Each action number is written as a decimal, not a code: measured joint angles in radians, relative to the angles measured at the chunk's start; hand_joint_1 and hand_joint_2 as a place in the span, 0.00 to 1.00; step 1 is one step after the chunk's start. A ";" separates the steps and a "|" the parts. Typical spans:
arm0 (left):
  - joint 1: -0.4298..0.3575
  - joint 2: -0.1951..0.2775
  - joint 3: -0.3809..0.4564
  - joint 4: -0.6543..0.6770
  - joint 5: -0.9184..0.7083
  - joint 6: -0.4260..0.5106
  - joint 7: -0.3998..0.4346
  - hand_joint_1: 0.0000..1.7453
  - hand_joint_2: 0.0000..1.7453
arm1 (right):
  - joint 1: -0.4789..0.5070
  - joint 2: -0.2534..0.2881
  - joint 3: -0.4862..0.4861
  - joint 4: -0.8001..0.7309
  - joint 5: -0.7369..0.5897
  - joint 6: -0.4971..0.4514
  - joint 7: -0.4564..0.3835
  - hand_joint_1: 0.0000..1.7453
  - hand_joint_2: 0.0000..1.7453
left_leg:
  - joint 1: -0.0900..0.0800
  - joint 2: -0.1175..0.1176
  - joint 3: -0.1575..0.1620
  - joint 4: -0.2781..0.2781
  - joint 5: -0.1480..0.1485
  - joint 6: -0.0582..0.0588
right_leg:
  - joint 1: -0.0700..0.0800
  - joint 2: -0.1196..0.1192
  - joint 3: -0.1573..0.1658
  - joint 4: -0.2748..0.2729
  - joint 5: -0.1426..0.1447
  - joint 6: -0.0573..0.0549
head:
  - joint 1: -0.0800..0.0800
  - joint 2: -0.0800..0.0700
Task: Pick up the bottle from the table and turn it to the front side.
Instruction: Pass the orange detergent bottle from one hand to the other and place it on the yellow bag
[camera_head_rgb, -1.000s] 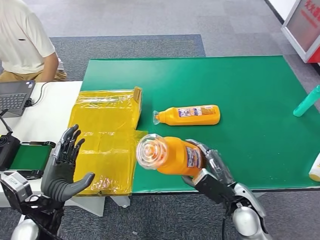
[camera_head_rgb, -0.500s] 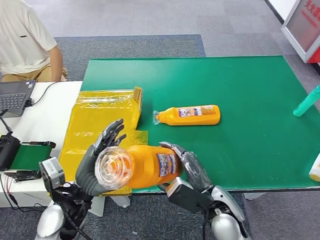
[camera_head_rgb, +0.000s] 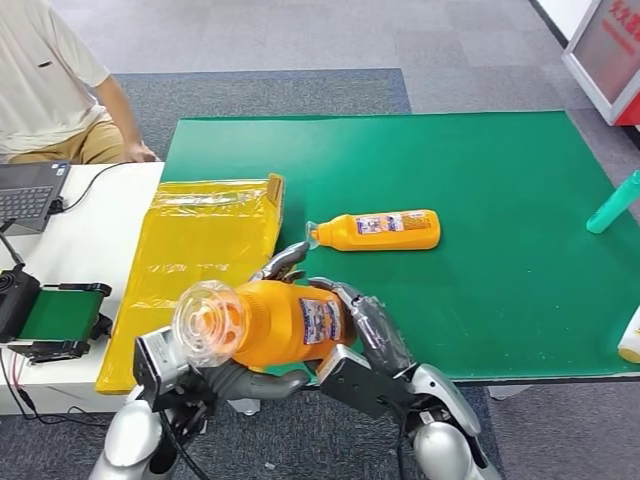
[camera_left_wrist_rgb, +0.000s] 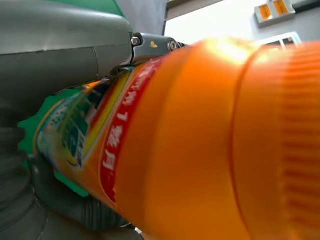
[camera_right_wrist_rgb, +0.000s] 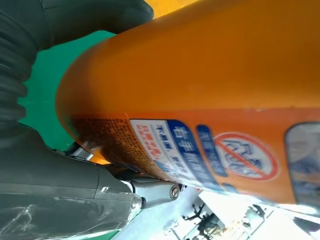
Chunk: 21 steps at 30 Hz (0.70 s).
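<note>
The orange bottle (camera_head_rgb: 283, 322) lies sideways off the counter (camera_head_rgb: 490, 250) at its 6 o'clock edge, clear cap toward 9 o'clock. Right hand (camera_head_rgb: 370, 335) fingers (camera_head_rgb: 343, 292) wrap its base; left hand (camera_head_rgb: 253, 375) fingers (camera_head_rgb: 283, 262) are open around its neck end.

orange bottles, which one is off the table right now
The orange bottle with its clear cap toward the camera, held by the right hand. The other orange bottle lies on its side on the green mat.

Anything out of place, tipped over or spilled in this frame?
No spill or damage visible. The second orange bottle lies on its side on the green mat, and a teal bottle lies tilted at its right edge. The held bottle sits between both hands, left hand and right hand.
</note>
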 joint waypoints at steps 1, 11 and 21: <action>-0.005 0.001 -0.007 0.001 -0.014 0.006 -0.001 0.00 1.00 | 0.000 0.000 0.000 0.000 0.000 0.000 0.002 1.00 1.00 | 0.000 0.000 0.000 0.000 0.000 0.000 | 0.000 0.000 0.000 0.000 0.000 0.000 | 0.000 0.000; -0.030 0.007 -0.037 0.007 -0.090 0.028 -0.013 0.76 1.00 | 0.006 0.000 0.000 -0.002 -0.006 0.005 0.010 1.00 1.00 | 0.000 0.000 0.000 0.000 0.000 0.000 | 0.000 0.000 0.000 0.000 0.000 0.000 | 0.000 0.000; -0.029 0.015 -0.039 0.029 -0.097 0.025 -0.039 1.00 1.00 | 0.028 0.000 -0.008 0.003 -0.041 0.014 0.014 1.00 1.00 | 0.000 0.000 0.000 0.000 0.000 0.000 | 0.000 0.000 0.000 0.000 0.000 0.000 | 0.000 0.000</action>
